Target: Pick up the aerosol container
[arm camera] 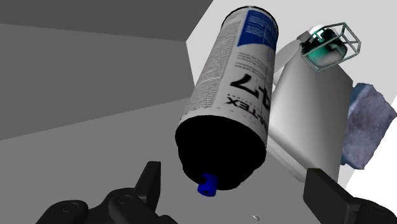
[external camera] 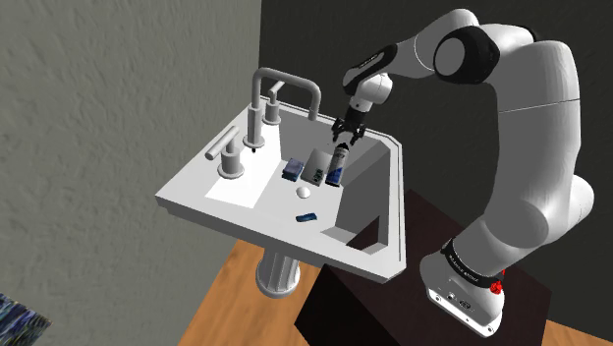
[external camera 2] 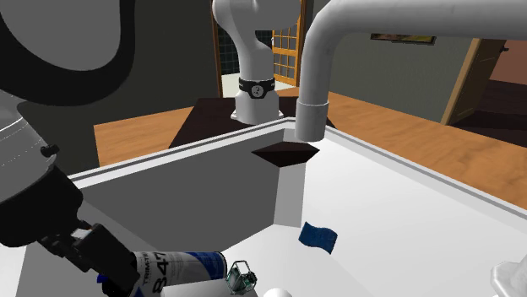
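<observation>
Farthest to the shoulder view's left of the aerosol can (arm camera: 232,89) is the deck of the white pedestal sink (external camera: 187,194). It carries two grey faucet handles (external camera: 231,155) and then the tall squared faucet (external camera: 287,84), all well apart from the can. Nearer, inside the basin, a blue-grey cloth (external camera: 292,170) lies near the can. A white box (external camera: 316,165) sits between that cloth and the can, just beside the can; whether box and can touch cannot be told. A small teal item in a wire cube (arm camera: 329,44) sits at the box's far end, near the can's base. Toward the shoulder camera from the can lie a small white ball (external camera: 304,193) and, further off, a blue scrap (external camera: 307,215), both apart from it. The can itself is in the basin. It is white and grey with a blue panel and dark lettering, and it sits at a slant to the gripper (external camera: 343,141), with its black cap and blue nozzle (arm camera: 205,189) turned toward the gripper. The gripper hangs right at the capped end. Its black fingers (arm camera: 151,183) are spread wide on either side of the cap with a clear gap on both sides, so nothing is clasped. To the shoulder view's right of the can, the white arm (external camera: 530,108) arches down to the dark stand (external camera: 373,295), well apart from the can.
</observation>
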{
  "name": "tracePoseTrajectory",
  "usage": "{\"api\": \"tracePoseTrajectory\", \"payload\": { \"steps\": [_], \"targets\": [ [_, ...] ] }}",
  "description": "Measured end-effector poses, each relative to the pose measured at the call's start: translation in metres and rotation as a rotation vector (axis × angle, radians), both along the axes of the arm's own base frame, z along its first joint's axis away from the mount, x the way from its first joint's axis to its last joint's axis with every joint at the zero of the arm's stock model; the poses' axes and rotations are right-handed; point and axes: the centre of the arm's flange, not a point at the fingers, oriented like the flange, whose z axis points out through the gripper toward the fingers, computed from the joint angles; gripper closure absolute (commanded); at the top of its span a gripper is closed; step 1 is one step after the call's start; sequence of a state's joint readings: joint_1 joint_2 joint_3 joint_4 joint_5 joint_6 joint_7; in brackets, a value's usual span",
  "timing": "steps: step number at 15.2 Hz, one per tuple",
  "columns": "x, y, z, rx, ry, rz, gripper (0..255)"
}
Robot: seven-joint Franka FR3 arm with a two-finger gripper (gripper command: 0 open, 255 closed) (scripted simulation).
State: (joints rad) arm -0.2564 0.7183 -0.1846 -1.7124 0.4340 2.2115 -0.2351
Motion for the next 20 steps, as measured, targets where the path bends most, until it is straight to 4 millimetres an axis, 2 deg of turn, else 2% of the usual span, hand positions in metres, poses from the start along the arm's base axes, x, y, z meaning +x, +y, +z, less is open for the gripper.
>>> {"api": "tracePoseTrajectory", "payload": {
  "steps": [6, 7, 17, 20],
  "targets": [
    [0.0, -0.001, -0.028, 0.001, 0.0, -0.001, 0],
    [0.0, -0.001, -0.029, 0.001, 0.0, -0.002, 255],
    [0.001, -0.001, -0.029, 0.0, -0.002, -0.002, 255],
    [0.0, -0.002, -0.02, 0.001, 0.0, -0.001, 255]
  ]
}}
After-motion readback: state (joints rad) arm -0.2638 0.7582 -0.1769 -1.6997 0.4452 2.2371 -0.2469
